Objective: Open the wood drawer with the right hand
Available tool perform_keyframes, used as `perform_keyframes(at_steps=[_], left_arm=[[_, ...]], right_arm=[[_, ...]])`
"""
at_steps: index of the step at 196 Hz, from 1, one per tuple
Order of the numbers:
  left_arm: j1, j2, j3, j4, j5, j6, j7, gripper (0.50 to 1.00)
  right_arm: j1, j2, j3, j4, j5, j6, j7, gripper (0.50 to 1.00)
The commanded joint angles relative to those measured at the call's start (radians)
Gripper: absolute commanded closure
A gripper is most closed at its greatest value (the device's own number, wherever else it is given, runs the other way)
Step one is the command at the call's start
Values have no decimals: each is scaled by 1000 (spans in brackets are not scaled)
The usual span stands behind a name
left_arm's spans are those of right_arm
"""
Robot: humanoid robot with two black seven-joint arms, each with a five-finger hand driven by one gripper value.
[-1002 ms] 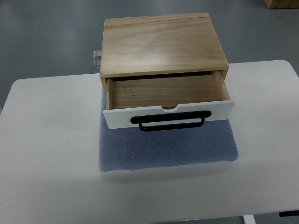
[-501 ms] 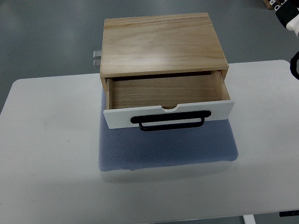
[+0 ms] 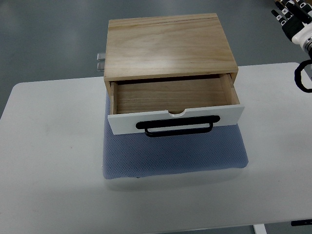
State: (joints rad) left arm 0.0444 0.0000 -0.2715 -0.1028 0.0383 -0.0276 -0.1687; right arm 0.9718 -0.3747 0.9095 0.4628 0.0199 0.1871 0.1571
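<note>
Robot hand [image 3: 288, 14], the right one, shows only at the top right corner, holding nothing; its fingers are partly cut off by the edge, so how far they spread cannot be told. Well to its left and lower, the wooden box [image 3: 170, 46] sits on a blue mat [image 3: 173, 153] on the white table [image 3: 48, 161]. Its drawer [image 3: 175, 117] stands pulled out, black handle [image 3: 178, 126] facing front, well apart from the robot hand.
</note>
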Motion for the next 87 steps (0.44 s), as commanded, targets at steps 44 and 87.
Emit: perform_keyframes(at_steps=[44, 87], left_arm=[[0, 0, 0, 0, 0, 0, 0, 500], [0, 0, 0, 0, 2, 0, 0, 500]], right_arm=[[-10, 30, -34, 2, -17, -1, 35, 556], [-13, 40, -37, 4, -35, 0, 36, 556]])
